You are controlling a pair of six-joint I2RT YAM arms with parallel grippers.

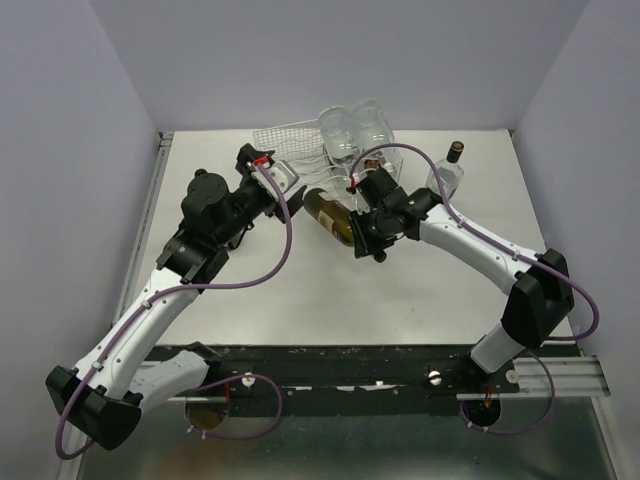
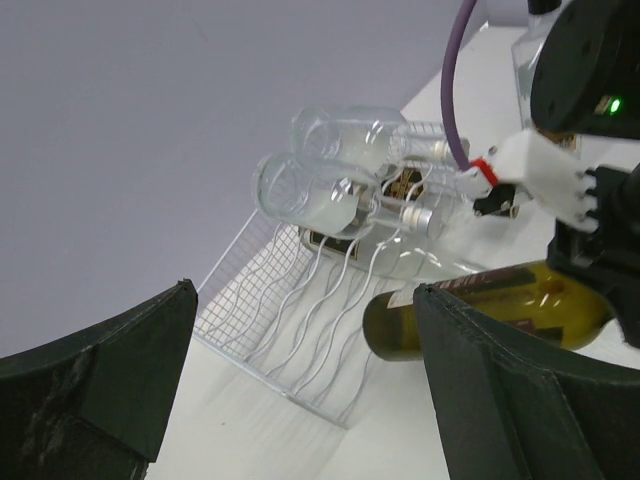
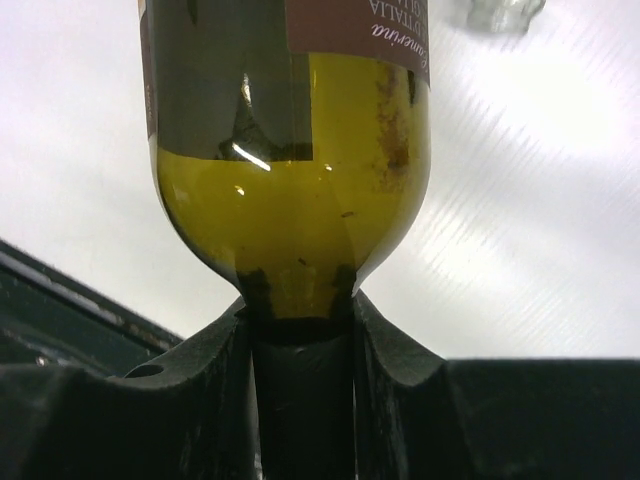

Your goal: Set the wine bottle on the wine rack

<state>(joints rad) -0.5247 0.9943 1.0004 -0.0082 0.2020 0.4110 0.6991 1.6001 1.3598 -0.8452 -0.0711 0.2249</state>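
Note:
The wine bottle (image 1: 332, 215) is olive-green glass with a dark label and lies tilted, its base pointing at the wine rack (image 1: 285, 140). My right gripper (image 1: 362, 236) is shut on the bottle's neck; in the right wrist view the fingers (image 3: 400, 350) clamp the neck just below the bottle (image 3: 290, 180) shoulder. The white wire rack (image 2: 290, 320) has wavy shelves, and the bottle (image 2: 480, 315) base hangs by its near left corner. My left gripper (image 1: 270, 168) stands open and empty just in front of the rack, its dark fingers (image 2: 100, 380) wide apart.
Two clear glass bottles (image 1: 350, 132) lie on the far part of the rack, also seen as clear bottles (image 2: 330, 185) in the left wrist view. Another clear bottle with a dark cap (image 1: 449, 170) stands at the back right. Grey walls enclose the table (image 1: 320, 300).

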